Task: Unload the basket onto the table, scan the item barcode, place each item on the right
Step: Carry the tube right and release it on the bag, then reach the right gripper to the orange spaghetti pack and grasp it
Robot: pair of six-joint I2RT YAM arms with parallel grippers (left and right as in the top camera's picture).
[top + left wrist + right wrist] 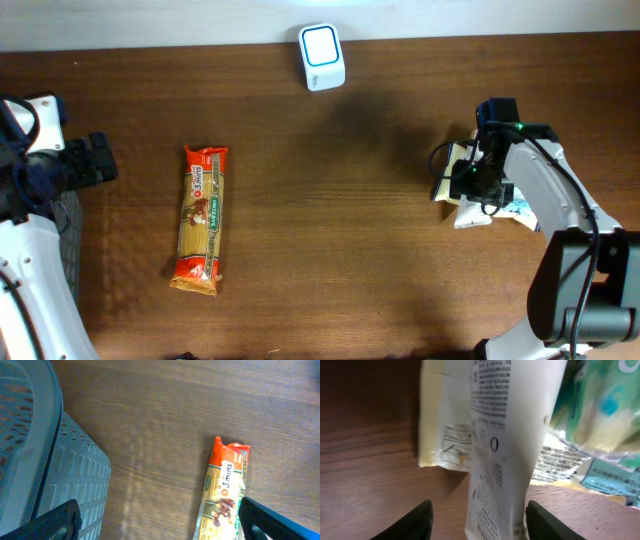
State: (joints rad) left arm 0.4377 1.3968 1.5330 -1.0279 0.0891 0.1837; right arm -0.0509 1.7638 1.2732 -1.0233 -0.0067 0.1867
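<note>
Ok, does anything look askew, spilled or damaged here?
Only on the right: several packets lie in a loose overlapping heap, with a white pouch between the right gripper's open fingers. The pasta packet lies flat and intact; nothing is spilled.

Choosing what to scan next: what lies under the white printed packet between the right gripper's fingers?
Under the white packet, a cream packet shows at left and a green packet at right, on the wooden table. Where they meet is covered.
</note>
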